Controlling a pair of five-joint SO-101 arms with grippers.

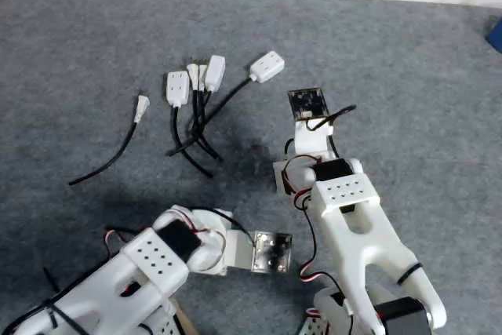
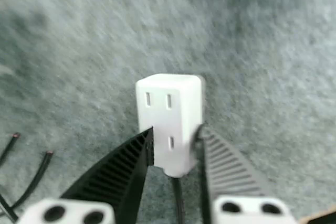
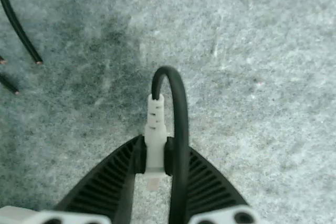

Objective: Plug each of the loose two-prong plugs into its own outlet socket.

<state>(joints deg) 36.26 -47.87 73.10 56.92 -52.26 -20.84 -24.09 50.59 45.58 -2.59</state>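
The left gripper (image 2: 176, 134) was clamped on an outlet socket (image 2: 169, 109) above the grey mat (image 2: 262, 51). The right gripper (image 3: 155, 145) pinched a two-prong plug (image 3: 155, 121) (its black cord (image 3: 181, 108) looped stiffly). Both probably handled as light, rigid plastic, best held by their flat sides.

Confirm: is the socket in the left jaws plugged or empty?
Empty. The outlet socket shows bare slots with nothing inserted.
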